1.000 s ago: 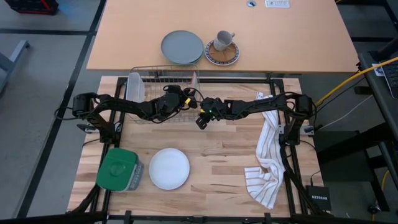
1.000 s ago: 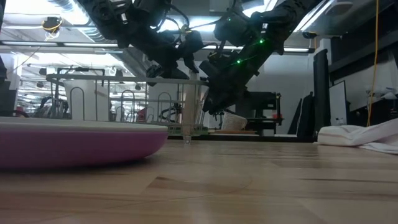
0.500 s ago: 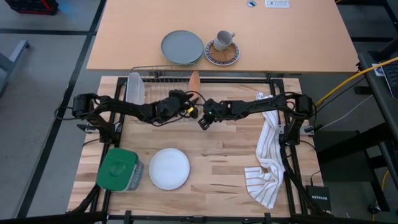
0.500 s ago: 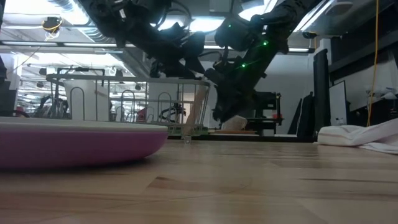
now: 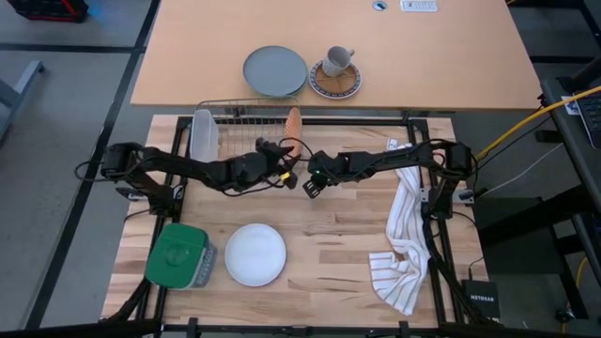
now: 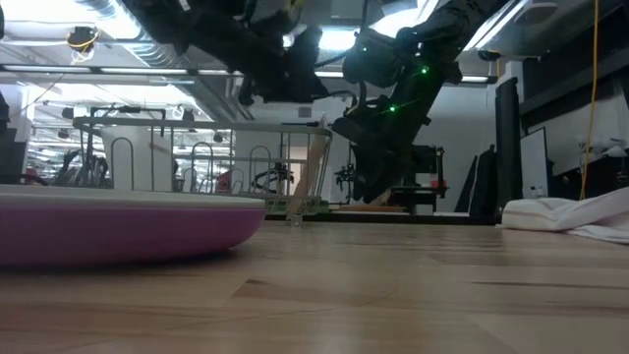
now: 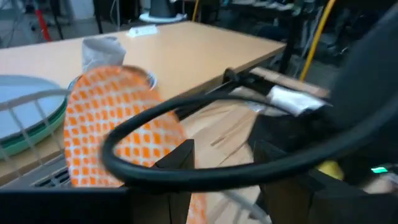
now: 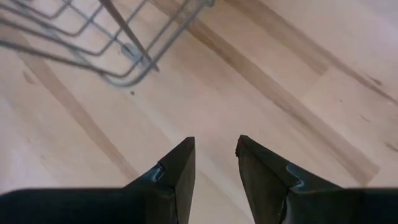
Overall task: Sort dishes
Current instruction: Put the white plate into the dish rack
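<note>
Nearest the table's front edge, a plain white round plate (image 5: 255,254) lies flat on the pale wooden tabletop (image 5: 329,235), stacked on a purple plate (image 6: 118,228). Just beside them sits a green lidded container (image 5: 177,255). Farther in, my right gripper (image 5: 309,186) hovers above bare wood, fingers (image 8: 177,171) slightly parted, holding nothing. My left gripper (image 5: 278,160) is beside it, parted and empty. Beyond, the orange-red patterned plate (image 5: 294,121) leans in the wire dish rack (image 5: 239,120).
</note>
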Controlling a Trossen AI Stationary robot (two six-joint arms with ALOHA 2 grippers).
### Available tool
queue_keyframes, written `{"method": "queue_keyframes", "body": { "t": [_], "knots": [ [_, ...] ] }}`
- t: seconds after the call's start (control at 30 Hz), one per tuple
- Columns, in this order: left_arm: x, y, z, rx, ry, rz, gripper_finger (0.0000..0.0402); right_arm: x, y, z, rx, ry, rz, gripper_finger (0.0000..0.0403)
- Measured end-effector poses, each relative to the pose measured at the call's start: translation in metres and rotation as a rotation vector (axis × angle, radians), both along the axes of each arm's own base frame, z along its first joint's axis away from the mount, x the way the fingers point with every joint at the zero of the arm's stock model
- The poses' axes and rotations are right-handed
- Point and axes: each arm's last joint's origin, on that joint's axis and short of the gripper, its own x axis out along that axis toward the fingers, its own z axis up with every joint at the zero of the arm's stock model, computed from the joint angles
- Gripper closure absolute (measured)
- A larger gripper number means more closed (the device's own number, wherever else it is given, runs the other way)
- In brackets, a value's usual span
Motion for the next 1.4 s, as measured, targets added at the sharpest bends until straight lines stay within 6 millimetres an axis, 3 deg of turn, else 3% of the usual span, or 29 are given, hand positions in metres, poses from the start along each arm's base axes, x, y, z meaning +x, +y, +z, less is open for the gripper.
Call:
{"method": "queue_keyframes", "body": {
  "t": [0.3,0.57,0.73,1.1,1.4],
  "knots": [
    [-0.021,-0.031,0.034,0.104,0.034,-0.119,0.0247,0.0,0.014,-0.001,0.017,0.02,0.045,0.0278],
    [-0.049,-0.064,0.053,0.145,0.111,-0.256,0.0247,0.003,0.046,-0.001,0.032,0.019,0.113,0.0278],
    [-0.065,-0.085,0.054,0.136,0.18,-0.343,0.0247,0.004,0.072,-0.001,0.043,0.016,0.171,0.0278],
    [-0.087,-0.12,0.02,-0.014,0.41,-0.603,0.0247,0.005,0.129,0.003,0.046,-0.066,0.33,0.0278],
    [-0.099,-0.126,-0.013,-0.095,0.487,-0.6,0.0247,0.004,0.161,0.007,0.053,-0.142,0.418,0.0278]
  ]
}}
